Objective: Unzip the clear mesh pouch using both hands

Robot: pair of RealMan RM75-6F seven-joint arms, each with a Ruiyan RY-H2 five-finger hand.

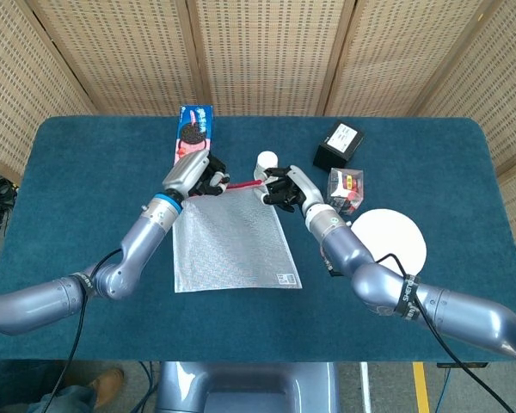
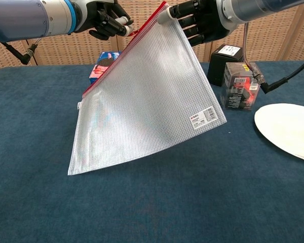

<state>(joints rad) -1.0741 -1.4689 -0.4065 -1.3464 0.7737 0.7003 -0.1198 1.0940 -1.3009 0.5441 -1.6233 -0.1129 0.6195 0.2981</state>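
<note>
The clear mesh pouch (image 1: 232,245) (image 2: 147,96) is held up by its far edge, while its near edge slants up off the blue table (image 1: 86,172). A red zipper (image 2: 116,59) runs along the raised edge. My left hand (image 1: 199,176) (image 2: 104,20) pinches at the zipper line, where the pull sticks out at the fingertips. My right hand (image 1: 280,187) (image 2: 197,23) grips the pouch's top corner at the zipper's end. The two hands are a short way apart along the zipper.
Behind the pouch stand a cookie box (image 1: 193,133) (image 2: 104,63) and a white cup (image 1: 267,162). To the right are a black box (image 1: 339,144) (image 2: 227,55), a clear box with dark and red contents (image 1: 346,191) (image 2: 240,86) and a white plate (image 1: 387,239) (image 2: 289,129).
</note>
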